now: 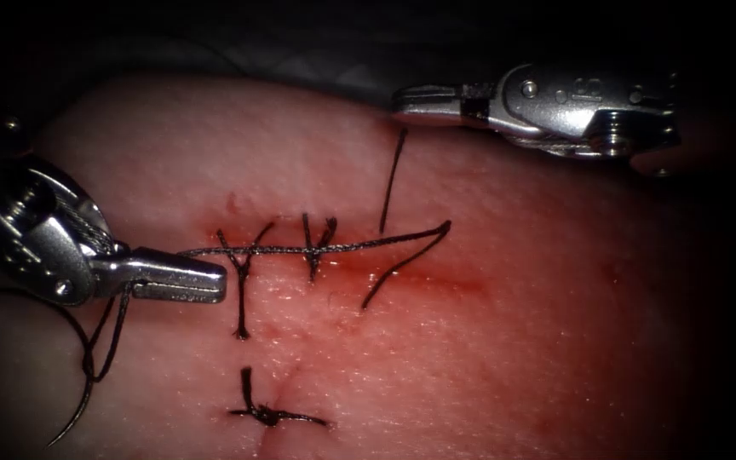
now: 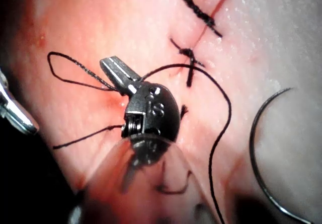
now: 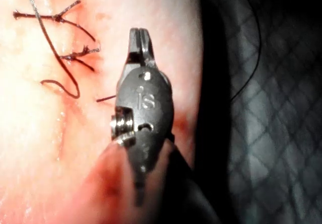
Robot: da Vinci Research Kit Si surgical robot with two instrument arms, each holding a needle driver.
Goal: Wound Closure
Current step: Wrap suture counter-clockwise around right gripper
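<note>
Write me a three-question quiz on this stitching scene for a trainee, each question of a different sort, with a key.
1. Multiple choice: what does the left tool hold? A) the thread B) the needle C) the tissue
2. Fill in: the needle lies loose on the ____, left of the cut, with neither tool holding it.
3. True or false: the right tool has its jaws wide open.

Key: 1 A. 2 tissue. 3 False: its jaws are shut, and they hold nothing that can be seen.
</note>
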